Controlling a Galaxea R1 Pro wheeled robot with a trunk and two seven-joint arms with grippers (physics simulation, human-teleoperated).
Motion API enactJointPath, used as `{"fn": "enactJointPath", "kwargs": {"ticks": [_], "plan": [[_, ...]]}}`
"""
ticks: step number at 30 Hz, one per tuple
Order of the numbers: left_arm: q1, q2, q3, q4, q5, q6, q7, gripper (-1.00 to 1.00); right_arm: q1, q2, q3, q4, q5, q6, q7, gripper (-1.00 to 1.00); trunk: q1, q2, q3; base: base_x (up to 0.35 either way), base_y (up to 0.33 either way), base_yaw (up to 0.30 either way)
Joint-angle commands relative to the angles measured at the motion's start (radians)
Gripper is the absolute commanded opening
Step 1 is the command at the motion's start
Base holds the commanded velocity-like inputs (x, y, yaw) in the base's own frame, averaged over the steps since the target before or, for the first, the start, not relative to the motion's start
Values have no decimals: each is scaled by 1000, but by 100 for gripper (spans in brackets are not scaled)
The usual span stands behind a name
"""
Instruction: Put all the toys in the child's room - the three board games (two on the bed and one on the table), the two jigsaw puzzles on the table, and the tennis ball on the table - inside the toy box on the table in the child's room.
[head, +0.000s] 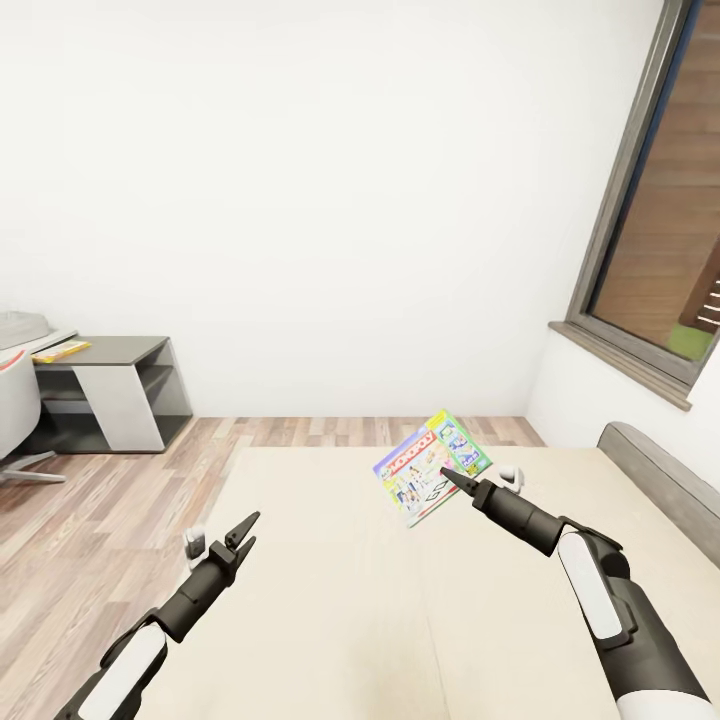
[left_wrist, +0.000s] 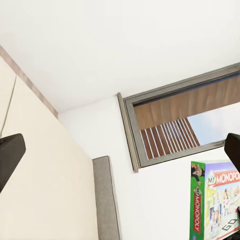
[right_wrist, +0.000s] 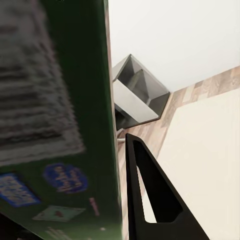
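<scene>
The Monopoly box (head: 432, 466) is held tilted above the bed (head: 350, 600), pinched by the right gripper (head: 447, 477) at its lower edge. The left gripper (head: 243, 530) is spread, nothing between its fingers, over the bed's near left side.

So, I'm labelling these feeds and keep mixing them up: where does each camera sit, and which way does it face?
Head view: on the robot's head, looking forward and down over the bed; both arms show, left gripper open, right gripper holding the Monopoly box.
Left wrist view: along the left fingers, toward the window.
Right wrist view: along the right fingers, against the box toward the grey desk.
Shared: all three show the Monopoly box.
</scene>
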Motion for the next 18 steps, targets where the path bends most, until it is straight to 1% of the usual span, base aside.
{"fn": "enactJointPath", "kwargs": {"ticks": [1,6,10,18], "plan": [[-1,1,-2,0,11,8,-2,100,-1,0,-1,0,-5,7,3,-100,1,-2,-2,0,17,0],[-1,1,-2,0,11,8,-3,100,-1,0,-1,-1,-5,7,3,-100,1,-2,-2,0,23,0],[-1,1,-2,0,11,8,-6,100,-1,0,-1,-1,-5,7,3,-100,1,-2,-2,0,81,0],[-1,1,-3,0,11,8,-10,100,-1,0,-1,-1,-5,7,4,-100,1,-2,-2,0,165,0]]}}
